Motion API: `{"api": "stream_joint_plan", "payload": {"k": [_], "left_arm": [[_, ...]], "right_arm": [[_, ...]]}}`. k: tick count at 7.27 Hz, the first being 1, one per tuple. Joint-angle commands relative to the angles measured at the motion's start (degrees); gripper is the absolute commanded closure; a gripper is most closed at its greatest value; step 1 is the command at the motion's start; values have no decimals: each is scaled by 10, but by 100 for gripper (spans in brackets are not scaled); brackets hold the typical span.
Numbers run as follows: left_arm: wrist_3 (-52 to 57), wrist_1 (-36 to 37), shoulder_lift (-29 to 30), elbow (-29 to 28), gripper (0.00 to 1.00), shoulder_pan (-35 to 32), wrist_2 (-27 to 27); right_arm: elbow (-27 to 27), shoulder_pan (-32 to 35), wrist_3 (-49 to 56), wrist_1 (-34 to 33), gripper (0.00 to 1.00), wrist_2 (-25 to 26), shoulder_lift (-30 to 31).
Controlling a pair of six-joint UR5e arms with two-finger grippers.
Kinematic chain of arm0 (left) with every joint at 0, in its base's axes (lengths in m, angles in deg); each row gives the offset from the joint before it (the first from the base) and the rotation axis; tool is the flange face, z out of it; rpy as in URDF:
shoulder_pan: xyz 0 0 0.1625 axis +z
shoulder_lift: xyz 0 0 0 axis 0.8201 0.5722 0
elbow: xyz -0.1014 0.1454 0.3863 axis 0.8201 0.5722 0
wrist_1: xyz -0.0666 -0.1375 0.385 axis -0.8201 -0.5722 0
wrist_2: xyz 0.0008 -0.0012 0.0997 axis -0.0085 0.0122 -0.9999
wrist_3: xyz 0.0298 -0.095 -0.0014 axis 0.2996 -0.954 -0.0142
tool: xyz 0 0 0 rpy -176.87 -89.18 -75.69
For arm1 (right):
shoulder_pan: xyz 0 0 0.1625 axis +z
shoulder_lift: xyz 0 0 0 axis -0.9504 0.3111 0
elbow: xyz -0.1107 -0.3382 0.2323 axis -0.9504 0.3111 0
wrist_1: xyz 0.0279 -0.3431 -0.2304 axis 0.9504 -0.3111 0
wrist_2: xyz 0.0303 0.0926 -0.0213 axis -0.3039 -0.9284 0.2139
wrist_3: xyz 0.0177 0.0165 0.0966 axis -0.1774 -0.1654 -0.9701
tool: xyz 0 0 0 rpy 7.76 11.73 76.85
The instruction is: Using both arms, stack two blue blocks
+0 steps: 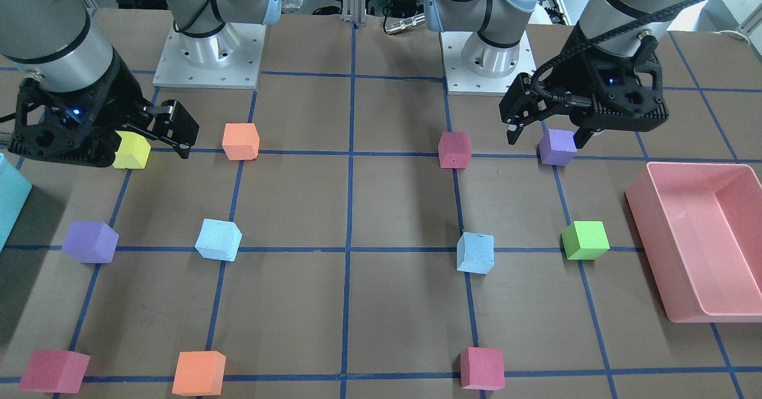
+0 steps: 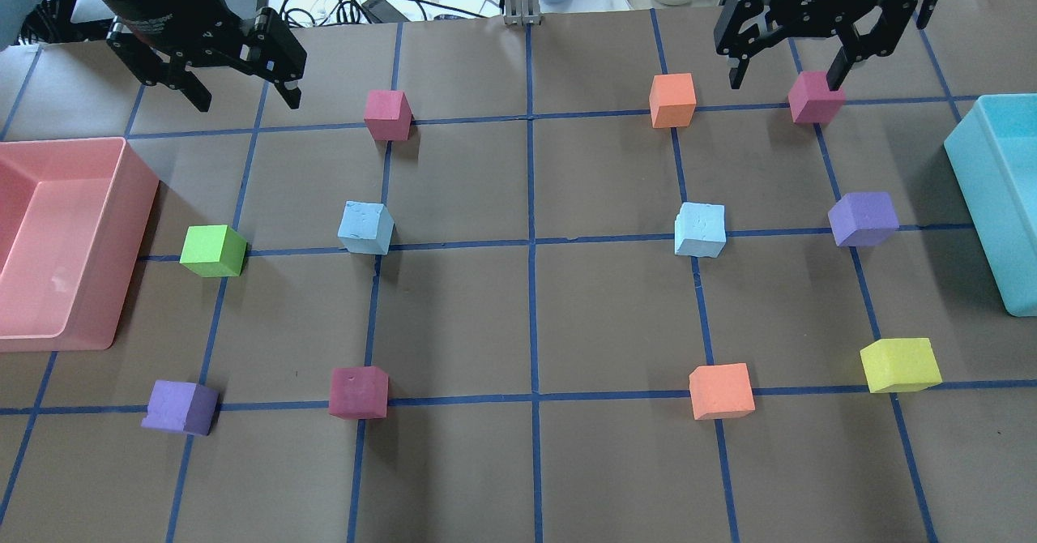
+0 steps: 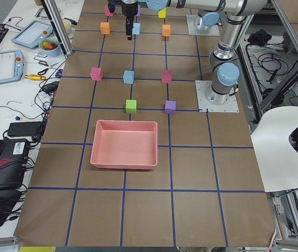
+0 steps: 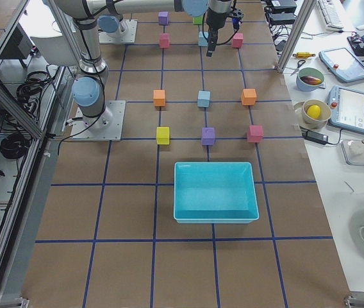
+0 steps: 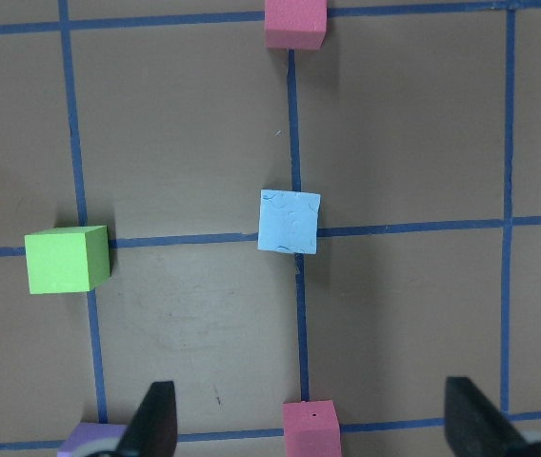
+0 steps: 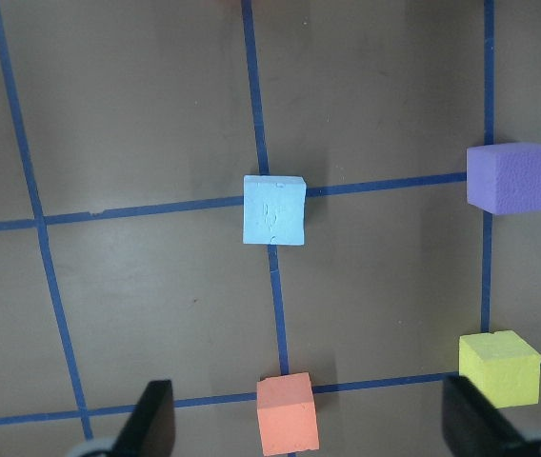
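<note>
The left blue block sat flat on the worktop at a crossing of the blue tape lines. The right blue block sat two crossings along the same line. The two were well apart, neither on top of the other, and nothing touched either one.

The left gripper hung well above the worktop on its own side, its fingers spread wide and holding nothing. In the left wrist view the left blue block lay ahead of the two fingertips, roughly midway between their lines and well apart from them. The right gripper hung the same way on its side, fingers apart and empty. In the right wrist view the right blue block likewise lay ahead of them, near the middle and well clear.

A green cube stood between the left blue block and the pink tray. A purple cube stood between the right blue block and the teal container. Crimson, orange, purple and yellow cubes sat at other crossings around the two blocks.
</note>
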Motion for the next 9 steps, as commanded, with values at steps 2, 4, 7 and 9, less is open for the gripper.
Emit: {"api": "stream_joint_plan", "payload": {"k": [2, 4, 7, 9], "left_arm": [[-1, 5, -3, 14, 0, -6, 2], [-1, 19, 15, 36, 0, -16, 0], [14, 229, 51, 171, 0, -15, 3], [2, 283, 89, 213, 0, -14, 1]], "right_arm": [[-32, -2, -4, -12, 0, -3, -21], [-104, -2, -7, -112, 0, -4, -67], [-203, -8, -15, -221, 0, 2, -101], [-204, -8, -23, -228, 0, -4, -134]]}}
